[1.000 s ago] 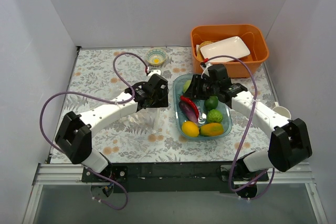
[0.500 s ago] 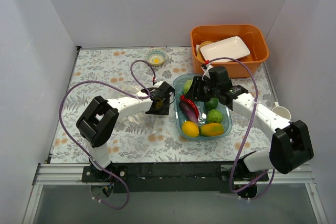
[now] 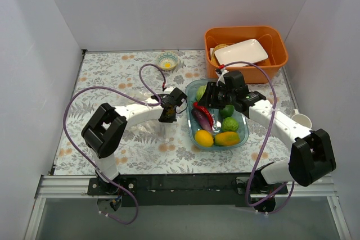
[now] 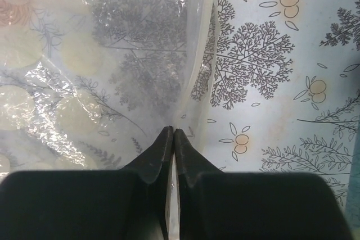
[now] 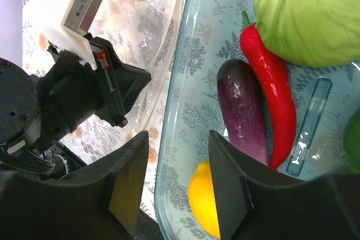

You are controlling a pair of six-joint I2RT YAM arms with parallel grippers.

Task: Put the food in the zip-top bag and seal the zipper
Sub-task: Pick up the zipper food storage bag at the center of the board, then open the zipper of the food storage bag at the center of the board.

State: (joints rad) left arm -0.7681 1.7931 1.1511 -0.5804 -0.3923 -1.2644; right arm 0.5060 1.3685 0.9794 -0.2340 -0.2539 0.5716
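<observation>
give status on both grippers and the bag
Left gripper shut on the zipper at the zip-top bag mouth. Right gripper open over the food in the blue tray. Nothing bagged, nothing in the way.

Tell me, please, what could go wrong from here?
1. The left jaws are shut on the thin zipper only; the bag may slip out, or both layers may be pinched so the mouth will not open.
2. The right jaws hang open across the tray rim; lowering could strike it instead of the eggplant.
</observation>
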